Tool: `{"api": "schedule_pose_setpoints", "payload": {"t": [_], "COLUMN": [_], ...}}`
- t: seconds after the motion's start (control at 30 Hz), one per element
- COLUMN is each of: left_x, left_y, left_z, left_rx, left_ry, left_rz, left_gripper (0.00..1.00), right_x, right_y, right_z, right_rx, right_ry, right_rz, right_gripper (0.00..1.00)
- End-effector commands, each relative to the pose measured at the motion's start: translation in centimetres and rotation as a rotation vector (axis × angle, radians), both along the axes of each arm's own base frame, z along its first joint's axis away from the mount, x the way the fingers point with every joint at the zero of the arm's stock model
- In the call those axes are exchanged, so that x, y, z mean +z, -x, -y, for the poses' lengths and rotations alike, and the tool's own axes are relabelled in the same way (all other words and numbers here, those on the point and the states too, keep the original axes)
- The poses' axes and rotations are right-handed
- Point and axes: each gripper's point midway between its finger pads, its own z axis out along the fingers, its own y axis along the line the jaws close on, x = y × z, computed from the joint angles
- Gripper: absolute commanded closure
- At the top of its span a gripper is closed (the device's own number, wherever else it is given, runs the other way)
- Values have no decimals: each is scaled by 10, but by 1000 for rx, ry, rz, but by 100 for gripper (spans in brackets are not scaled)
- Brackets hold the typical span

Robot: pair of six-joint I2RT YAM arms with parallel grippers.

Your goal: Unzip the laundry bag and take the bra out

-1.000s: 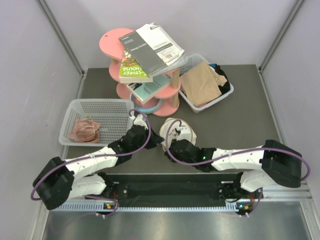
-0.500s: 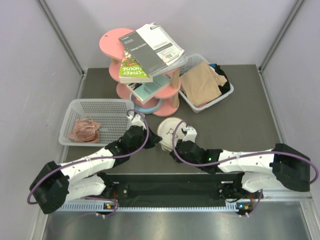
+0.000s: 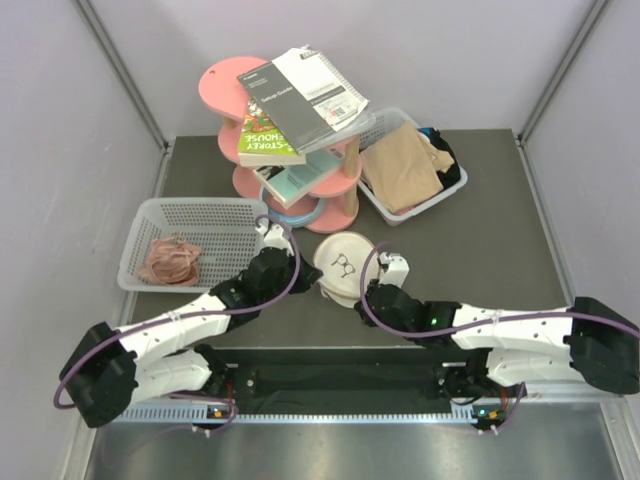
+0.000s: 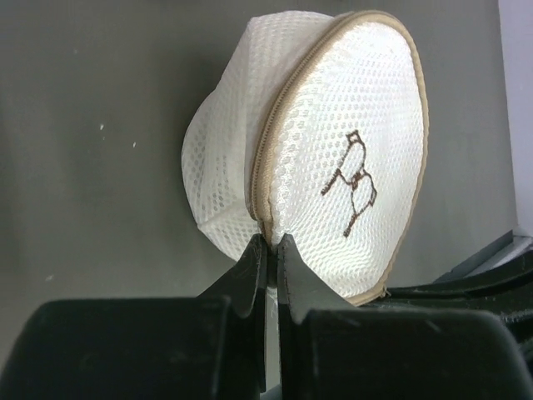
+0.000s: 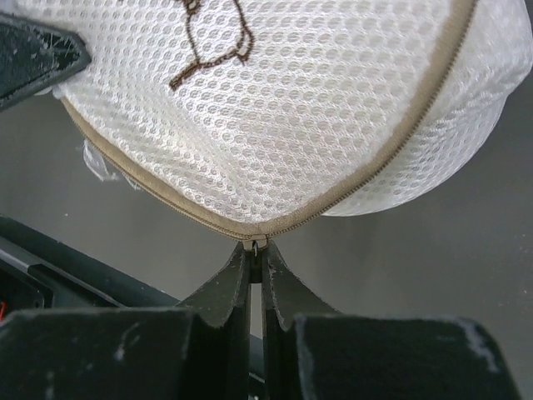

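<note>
Right, starting at the left edge of the desk: a white plastic mesh basket sits there with a pinkish-brown bundle in it. Just beside its near right corner the left arm reaches in from the near edge toward the middle. Behind that, toward the far edge, stands a pink tiered stand with booklets stacked on its top shelf.

Now the centre of the desk, and here is the laundry bag, round and cream-white, with its printed face and little dark bra outline toward the overhead camera. It lies between the two wrists.

The left wrist view shows the left jaws pinched tight on the laundry bag at its tan-trimmed rim, fingers pressed together with mesh caught between them. The zip runs closed along the stretch in view.

Over to the right wrist view: the right jaws are clamped narrow on the small metal zip pull at the bag's edge. The right arm stretches in low along the near edge.

Far right corner: a clear bin holding a tan beige cloth.
</note>
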Motion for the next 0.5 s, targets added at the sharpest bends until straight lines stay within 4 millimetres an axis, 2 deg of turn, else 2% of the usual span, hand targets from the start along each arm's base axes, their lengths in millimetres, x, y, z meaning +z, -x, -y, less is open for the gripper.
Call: {"api": "schedule_pose_setpoints", "payload": {"t": [0.0, 0.13, 0.17, 0.2, 0.23, 0.27, 0.3, 0.33, 0.37, 0.4, 0.47], "left_x": [21, 25, 26, 21, 27, 27, 22, 26, 24, 28, 21], "left_y": [-26, -47, -50, -53, -58, -60, -59, -59, -58, -56, -49], "left_z": [10, 20, 22, 24, 26, 27, 26, 27, 26, 23, 15], "left_rx": [-14, -25, -28, -30, -30, -29, -31, -33, -33, -26, -5], "left_ry": [-48, -115, -120, -137, -137, -144, -163, -159, -160, -154, -155], "left_rz": [94, 134, 143, 136, 147, 144, 127, 127, 121, 125, 104], "left_gripper": [100, 100, 100, 100, 100, 91, 82, 68, 54, 32, 24], "right_x": [7, 10, 16, 14, 15, 19, 14, 18, 19, 19, 19], "right_y": [-7, -1, -2, 2, 3, 3, 5, 6, 7, 5, 5], "right_z": [-1, -18, -27, -34, -40, -47, -52, -58, -63, -68, -74], "right_rx": [1, 58, 69, 95, 108, 117, 131, 137, 144, 146, 148], "right_ry": [21, -16, -58, -68, -83, -111, -107, -123, -130, -132, -139], "right_rz": [35, 22, 32, 16, 12, 15, 1, -1, -1, -4, -8], "right_gripper": [100, 100, 100, 100, 100, 100, 100, 100, 100, 100, 100]}}
